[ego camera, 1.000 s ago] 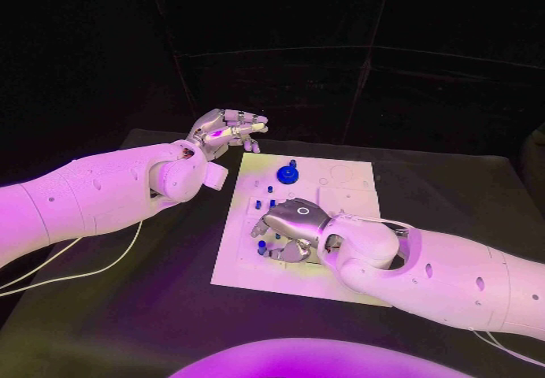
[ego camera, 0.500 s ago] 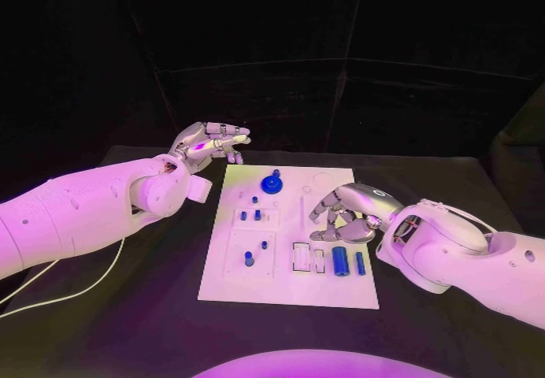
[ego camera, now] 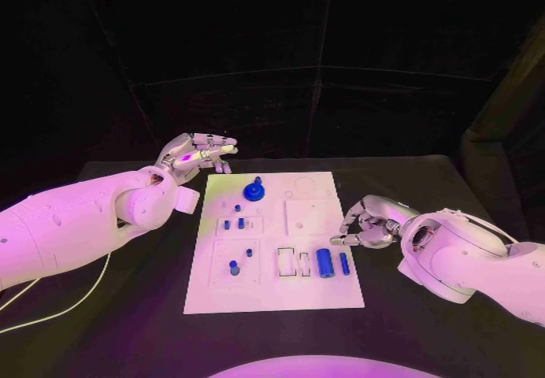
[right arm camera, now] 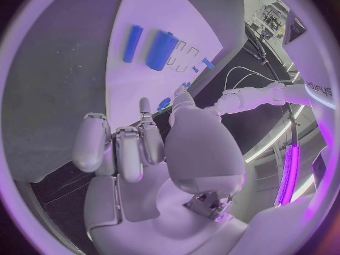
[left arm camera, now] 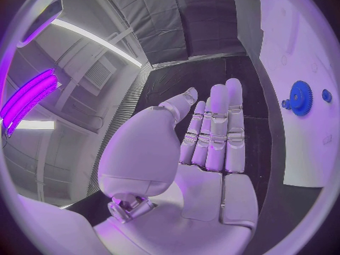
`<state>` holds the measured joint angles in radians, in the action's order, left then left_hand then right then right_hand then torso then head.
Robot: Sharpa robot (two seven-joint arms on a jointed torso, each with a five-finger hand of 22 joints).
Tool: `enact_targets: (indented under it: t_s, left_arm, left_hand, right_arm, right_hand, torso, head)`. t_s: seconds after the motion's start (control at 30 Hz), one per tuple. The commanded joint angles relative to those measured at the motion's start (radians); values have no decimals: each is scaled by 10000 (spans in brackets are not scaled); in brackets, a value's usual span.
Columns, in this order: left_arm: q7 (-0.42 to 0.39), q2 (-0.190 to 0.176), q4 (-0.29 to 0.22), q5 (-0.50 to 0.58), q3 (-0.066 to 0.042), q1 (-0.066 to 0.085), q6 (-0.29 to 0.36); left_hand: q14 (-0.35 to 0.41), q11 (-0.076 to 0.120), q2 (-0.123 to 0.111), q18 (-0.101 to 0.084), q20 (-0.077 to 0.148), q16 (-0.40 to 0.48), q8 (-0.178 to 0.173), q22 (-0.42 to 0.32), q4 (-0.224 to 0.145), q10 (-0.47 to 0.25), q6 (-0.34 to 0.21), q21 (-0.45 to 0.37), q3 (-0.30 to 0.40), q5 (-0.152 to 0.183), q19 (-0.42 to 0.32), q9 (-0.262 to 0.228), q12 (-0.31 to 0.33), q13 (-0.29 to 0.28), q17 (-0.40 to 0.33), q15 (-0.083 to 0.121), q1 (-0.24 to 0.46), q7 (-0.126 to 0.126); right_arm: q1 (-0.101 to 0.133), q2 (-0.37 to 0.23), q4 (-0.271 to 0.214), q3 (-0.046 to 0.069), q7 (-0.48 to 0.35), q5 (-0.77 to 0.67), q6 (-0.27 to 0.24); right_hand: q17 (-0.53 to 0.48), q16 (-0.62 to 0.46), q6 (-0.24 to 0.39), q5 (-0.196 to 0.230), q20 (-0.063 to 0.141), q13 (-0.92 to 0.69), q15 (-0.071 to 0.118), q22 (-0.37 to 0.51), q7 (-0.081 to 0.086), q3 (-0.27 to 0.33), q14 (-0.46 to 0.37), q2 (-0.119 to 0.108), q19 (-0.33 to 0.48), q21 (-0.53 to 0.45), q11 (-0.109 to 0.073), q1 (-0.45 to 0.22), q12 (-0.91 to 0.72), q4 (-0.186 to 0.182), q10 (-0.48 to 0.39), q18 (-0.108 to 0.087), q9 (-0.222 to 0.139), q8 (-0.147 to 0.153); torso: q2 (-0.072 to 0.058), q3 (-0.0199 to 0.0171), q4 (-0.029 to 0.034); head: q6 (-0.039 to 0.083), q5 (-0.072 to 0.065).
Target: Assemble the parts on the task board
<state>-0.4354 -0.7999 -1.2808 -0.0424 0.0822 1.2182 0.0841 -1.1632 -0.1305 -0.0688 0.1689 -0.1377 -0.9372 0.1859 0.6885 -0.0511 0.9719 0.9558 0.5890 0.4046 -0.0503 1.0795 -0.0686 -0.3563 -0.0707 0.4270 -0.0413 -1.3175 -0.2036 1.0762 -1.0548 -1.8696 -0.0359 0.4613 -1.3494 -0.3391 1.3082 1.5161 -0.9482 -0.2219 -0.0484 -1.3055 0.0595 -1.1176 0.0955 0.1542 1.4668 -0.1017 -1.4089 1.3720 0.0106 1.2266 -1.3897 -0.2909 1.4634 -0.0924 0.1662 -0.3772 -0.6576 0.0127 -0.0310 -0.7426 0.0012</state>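
1. Left robot hand [ego camera: 195, 153]: raised over the table [ego camera: 102, 315] just off the board's far-left corner. In the left wrist view its fingers [left arm camera: 220, 130] are straight, side by side, with nothing in them; it holds nothing.
2. Board [ego camera: 272, 295]: white plate lying flat at the table's middle, between the two arms.
3. Gear [ego camera: 253, 191]: blue, toothed, seated near the board's far edge, left of centre; also seen in the left wrist view [left arm camera: 301, 98].
4. Small pegs [ego camera: 233, 224]: blue, standing in the upper left block of the board.
5. Two more pegs [ego camera: 235, 268]: blue, in the lower left block.
6. Thick cylinder [ego camera: 325, 262]: blue, lying flat on the board's right half, beside two empty outlined slots.
7. Thin cylinder [ego camera: 344, 263]: blue, lying just right of the thick one, apart from it.
8. Right robot hand [ego camera: 369, 224]: at the board's right edge, fingers [right arm camera: 131, 150] curled inward, gripping nothing.
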Motion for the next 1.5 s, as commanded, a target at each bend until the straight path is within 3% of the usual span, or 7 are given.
enact_targets:
  t_s: [0.03,0.17,0.53,0.73,0.9,1.27,1.5]
  left_arm:
    - [-46,9,6,33,10,11,-139]
    - [-42,4,14,33,20,8,-147]
    - [-29,-11,37,33,33,2,-169]
    - [-22,-7,38,33,36,-1,-180]
    - [-21,-18,32,33,38,-2,-190]
    - [-6,-45,20,33,39,-3,-217]
    - [6,-61,12,33,39,-3,-223]
  left_hand:
    - [78,-4,-35,132,-58,7,59,-11,-10,-78,-77,-34,-60,-56,-10,-13,-60,-3,-11,-24,80,10]
    - [78,-4,-35,132,-58,7,59,-11,-10,-78,-77,-34,-60,-56,-10,-13,-60,-3,-11,-24,80,10]
    - [78,-4,-35,132,-58,7,59,-11,-10,-78,-77,-34,-60,-56,-10,-13,-60,-3,-11,-24,80,10]
    - [78,-4,-35,132,-58,7,59,-11,-10,-78,-77,-34,-60,-56,-10,-13,-60,-3,-11,-24,80,10]
    - [78,-4,-35,132,-58,7,59,-11,-10,-78,-77,-34,-60,-56,-10,-13,-60,-3,-11,-24,80,10]
    - [84,0,-22,133,-58,3,86,-20,-3,-78,-75,-45,-67,-55,-10,-15,-91,-5,-24,-23,89,15]
    - [84,0,-22,133,-58,3,86,-20,-3,-78,-75,-45,-67,-55,-10,-15,-91,-5,-24,-23,89,15]
  right_arm:
    - [-100,84,-83,-14,1196,-434,527]
    - [-200,281,-51,-26,1428,-593,649]
    - [-431,712,57,-40,1618,-953,1017]
    - [-529,914,186,-45,1678,-1094,1208]
    - [-625,1062,276,-48,1738,-1135,1261]
    - [-731,1404,479,-50,1842,-1263,1484]
    - [-762,1483,570,-51,1931,-1319,1563]
  right_hand:
    - [1406,102,185,-90,-4,-854,-3,-219,-13,112,818,60,-111,143,22,-65,-299,-7,359,140,75,-194]
    - [1587,174,375,-109,-12,-1185,-27,-397,12,175,846,58,-162,235,33,-147,-552,-12,451,166,156,-388]
    - [1887,289,524,-225,-14,-1659,-39,-859,5,174,898,172,-318,465,39,-124,-930,5,622,241,296,-721]
    - [1923,302,517,-236,-13,-1703,-35,-902,-7,174,903,204,-328,488,31,-104,-962,5,636,247,338,-806]
    - [1917,300,519,-237,-12,-1690,-34,-909,-9,174,902,212,-330,492,29,-101,-949,5,629,248,347,-823]
    - [1936,307,511,-243,-10,-1689,-26,-931,-25,171,904,294,-330,506,17,-85,-937,10,622,251,405,-925]
    - [1937,307,530,-478,2,-1701,-9,-949,-49,180,902,422,-320,520,-7,56,-923,41,615,251,512,-1099]
  torso:
    - [0,17,-1]
    - [-8,2,-8]
    - [-17,7,-36]
    - [-14,11,-20]
    - [-13,15,1]
    - [-15,18,-22]
    - [-9,17,-20]
  head:
    - [-31,-28]
    - [-70,-4]
    - [-111,-17]
    - [-134,-25]
    - [-155,55]
    - [-188,54]
    - [-218,29]
